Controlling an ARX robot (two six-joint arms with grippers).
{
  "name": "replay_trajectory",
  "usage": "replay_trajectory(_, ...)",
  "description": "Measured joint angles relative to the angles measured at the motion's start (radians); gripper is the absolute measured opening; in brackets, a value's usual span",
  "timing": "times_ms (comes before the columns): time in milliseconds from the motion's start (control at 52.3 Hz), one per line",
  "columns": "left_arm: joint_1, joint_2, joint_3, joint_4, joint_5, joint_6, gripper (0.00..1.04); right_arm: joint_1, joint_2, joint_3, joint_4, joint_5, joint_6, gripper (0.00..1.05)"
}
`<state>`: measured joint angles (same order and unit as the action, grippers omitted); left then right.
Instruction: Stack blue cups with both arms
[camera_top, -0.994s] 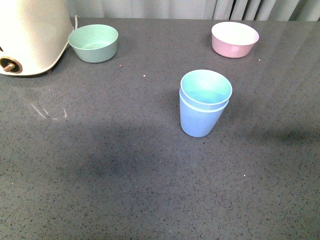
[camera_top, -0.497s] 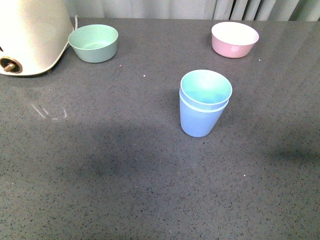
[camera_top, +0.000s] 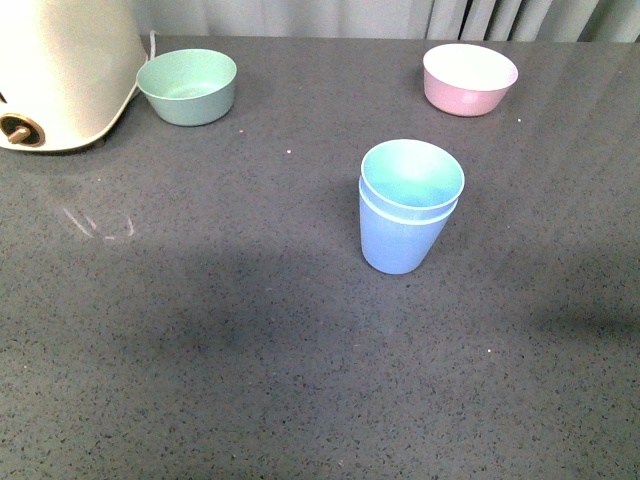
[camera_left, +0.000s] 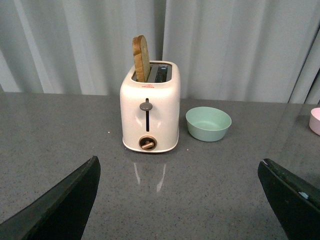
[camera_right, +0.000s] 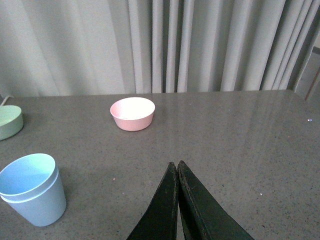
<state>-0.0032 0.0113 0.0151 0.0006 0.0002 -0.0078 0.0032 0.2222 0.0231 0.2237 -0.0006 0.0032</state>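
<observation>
Nothing moved; blue cups (camera_top: 409, 205) nested.

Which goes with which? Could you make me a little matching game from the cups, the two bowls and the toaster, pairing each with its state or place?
Things:
1. blue cups
2. pink bowl
3. mint-green bowl
4. toaster

States or places:
A. has a slice of bread sticking up out of a slot
B. stands right beside the toaster
C. nested one inside the other, upright
D. at the far right of the table, empty

Pairs: 1-C, 2-D, 3-B, 4-A
</observation>
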Motion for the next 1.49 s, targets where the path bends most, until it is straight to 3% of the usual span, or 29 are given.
replay_trajectory(210, 0.000, 0.000, 0.000, 0.000, 0.000, 0.000, 0.96, 0.000, -0.040, 0.000, -0.042, 0.000, 0.000, 0.02)
replay_trajectory(363, 0.000, 0.000, 0.000, 0.000, 0.000, 0.000, 0.96, 0.000, -0.191, 0.001, -0.213, 0.000, 0.000, 0.02)
replay_trajectory(1051, 0.000, 0.000, 0.000, 0.000, 0.000, 0.000, 0.96, 0.000, -0.216, 0.001, -0.222, 0.000, -0.001, 0.02)
replay_trajectory(1204, 0.000, 0.000, 0.000, 0.000, 0.000, 0.000, 0.96, 0.000, -0.216, 0.001, -0.222, 0.000, 0.000, 0.31)
replay_trajectory(1490, 0.000, 0.000, 0.000, 0.000, 0.000, 0.000, 0.96, 0.000, -0.216, 0.001, -0.222, 0.000, 0.000, 0.77)
